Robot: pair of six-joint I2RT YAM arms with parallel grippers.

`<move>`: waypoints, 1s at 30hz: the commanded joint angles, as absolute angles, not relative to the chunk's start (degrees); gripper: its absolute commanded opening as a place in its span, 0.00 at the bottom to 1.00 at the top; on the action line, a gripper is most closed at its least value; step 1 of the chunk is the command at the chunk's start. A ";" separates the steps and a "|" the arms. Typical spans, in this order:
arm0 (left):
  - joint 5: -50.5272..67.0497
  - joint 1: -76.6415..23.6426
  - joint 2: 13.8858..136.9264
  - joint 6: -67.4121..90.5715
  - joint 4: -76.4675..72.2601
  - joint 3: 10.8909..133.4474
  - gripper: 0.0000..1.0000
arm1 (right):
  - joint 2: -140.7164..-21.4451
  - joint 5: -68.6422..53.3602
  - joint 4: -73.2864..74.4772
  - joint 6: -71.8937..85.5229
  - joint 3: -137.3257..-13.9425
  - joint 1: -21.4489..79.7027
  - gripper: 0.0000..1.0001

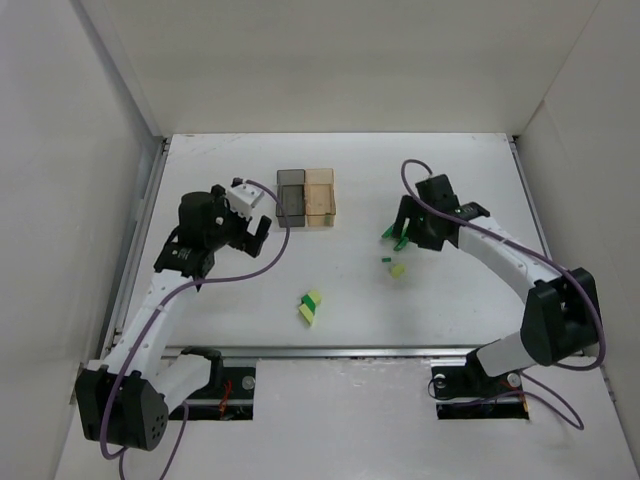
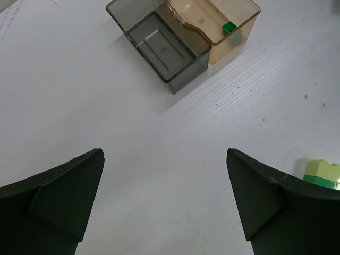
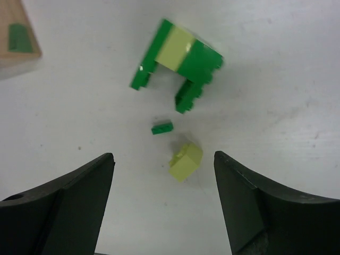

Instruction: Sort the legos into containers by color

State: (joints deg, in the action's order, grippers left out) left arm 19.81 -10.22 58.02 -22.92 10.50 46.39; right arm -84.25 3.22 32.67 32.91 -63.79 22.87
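The smoky grey container and the amber container stand joined side by side, open-topped, at the far middle of the desk. A green brick lies in the amber one. To their right lies a green-and-yellow clump, with a tiny green piece and a pale yellow brick just beside it. A yellow-and-green stack lies nearer, well apart.

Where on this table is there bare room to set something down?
Bare: the far strip between the containers and the back wall, and the stretch between the left hand and the stacked legos near the front. Crowded: under the right hand, where loose legos and a green-yellow lego block lie.
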 commanded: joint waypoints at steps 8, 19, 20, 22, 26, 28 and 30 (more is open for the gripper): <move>20.13 -13.01 57.83 -23.38 4.75 44.21 0.99 | -80.07 2.90 25.66 63.00 -54.14 21.62 0.81; 19.07 -14.59 55.55 -23.38 4.22 41.75 0.99 | -86.66 -2.02 25.49 65.13 -50.28 21.62 0.75; 18.55 -14.59 55.55 -23.38 4.22 41.75 0.99 | -85.96 -2.02 25.49 65.13 -49.58 21.62 0.74; 18.54 -14.59 55.55 -23.38 4.22 41.75 0.99 | -85.34 -2.02 25.49 65.65 -48.79 21.62 0.71; 18.02 -14.59 55.55 -23.91 4.22 41.22 0.99 | -87.01 -2.55 24.08 65.65 -47.64 21.62 0.44; 18.02 -14.59 55.55 -23.91 4.22 41.22 0.99 | -88.15 -2.02 24.08 65.05 -47.64 21.62 0.28; 18.02 -14.59 55.55 -23.91 4.22 41.22 0.99 | -88.15 -2.02 24.08 65.04 -47.64 21.62 0.08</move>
State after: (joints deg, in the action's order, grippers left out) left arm 17.96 -14.31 57.12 -23.49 6.07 41.69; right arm -87.37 -2.59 25.61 64.84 -47.86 21.41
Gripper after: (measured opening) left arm 0.993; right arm 0.184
